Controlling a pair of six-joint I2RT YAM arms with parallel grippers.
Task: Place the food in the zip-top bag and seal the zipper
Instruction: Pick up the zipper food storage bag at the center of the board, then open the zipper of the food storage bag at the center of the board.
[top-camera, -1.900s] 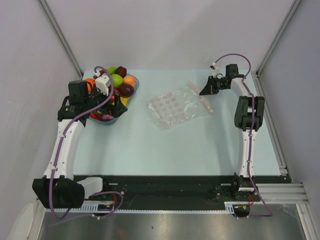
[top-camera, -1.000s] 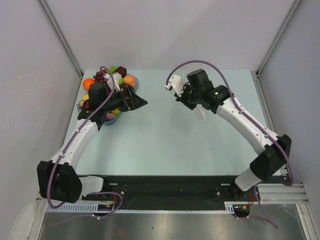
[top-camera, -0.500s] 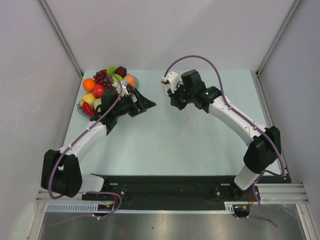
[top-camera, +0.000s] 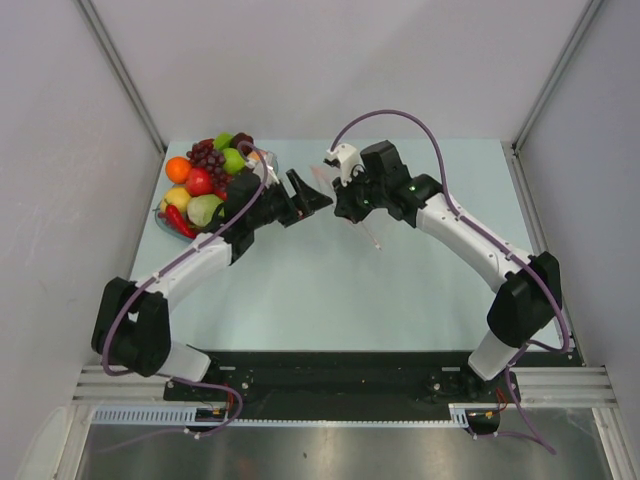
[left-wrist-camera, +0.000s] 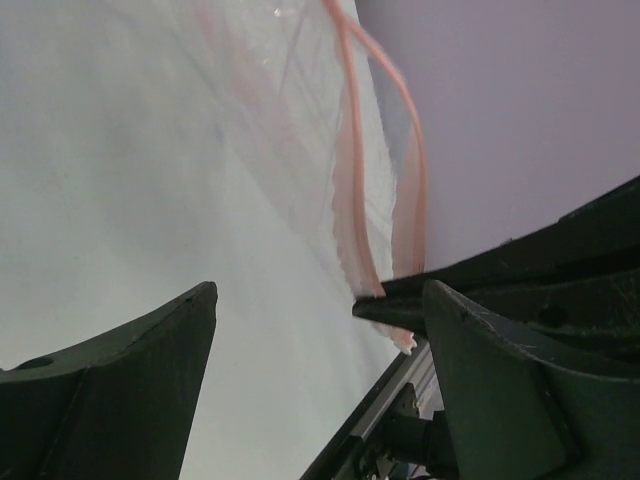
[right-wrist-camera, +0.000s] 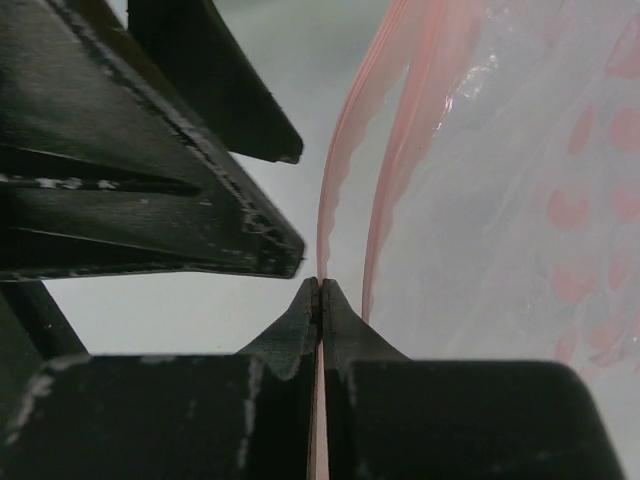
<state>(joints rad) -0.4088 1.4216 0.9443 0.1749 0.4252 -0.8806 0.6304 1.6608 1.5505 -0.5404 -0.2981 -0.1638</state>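
We pinch the zipper (left-wrist-camera: 345, 200) with the right gripper (right-wrist-camera: 320, 288); the spread left gripper (left-wrist-camera: 320, 295) should probably take its free lip squarely.

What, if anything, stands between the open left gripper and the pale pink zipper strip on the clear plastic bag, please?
Nothing visible does. The left gripper, jaws open, faces the pale pink zipper strip with only air between; the right gripper, shut, pinches that strip just beside it.
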